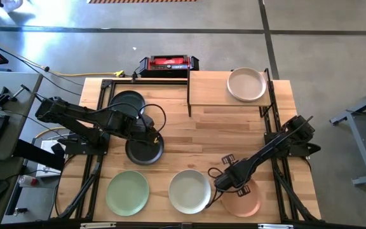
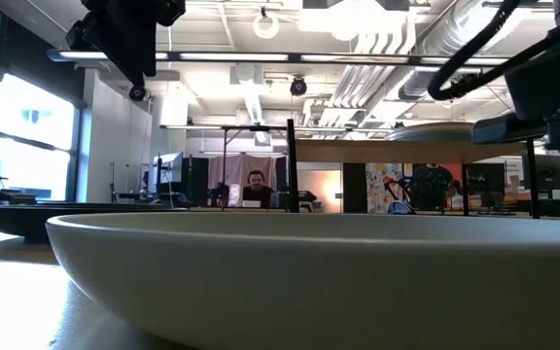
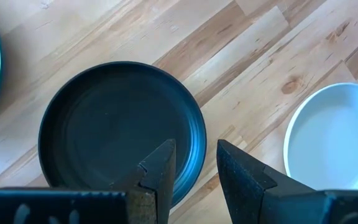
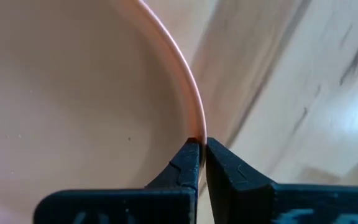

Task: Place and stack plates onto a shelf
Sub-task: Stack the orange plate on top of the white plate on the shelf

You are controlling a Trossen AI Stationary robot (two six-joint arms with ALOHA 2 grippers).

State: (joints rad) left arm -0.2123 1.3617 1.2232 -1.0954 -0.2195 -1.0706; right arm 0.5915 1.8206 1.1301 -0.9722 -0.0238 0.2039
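A black plate (image 1: pixel 143 151) lies flat on the table under my left gripper (image 3: pixel 194 152), which is open. One finger stands over the plate's bowl and the other outside its rim (image 3: pixel 197 134); I see no touch. A second black plate (image 1: pixel 127 102) lies farther back. A light green plate (image 1: pixel 127 193), an off-white plate (image 1: pixel 189 191) and a pale pink plate (image 1: pixel 245 200) lie along the near edge. My right gripper (image 1: pixel 234 181) is shut on the pink plate. A cream plate (image 1: pixel 246 84) rests on the shelf (image 1: pixel 211 89) at the far right. My right gripper (image 4: pixel 202 144) pinches the pink plate's rim (image 4: pixel 194 121) between its two fingers, one on the bowl side and one outside. It comes from above, nearly straight down. In the high view the hold is on the plate's far rim. Whether the plate is lifted I cannot tell.
A red-and-black box (image 1: pixel 168 63) sits beyond the far edge, left of the shelf. Bare wood shows in the table's middle (image 1: pixel 221 137). In the low view the off-white plate (image 2: pixel 309 272) fills the foreground, and a person (image 2: pixel 256 185) sits in the room behind.
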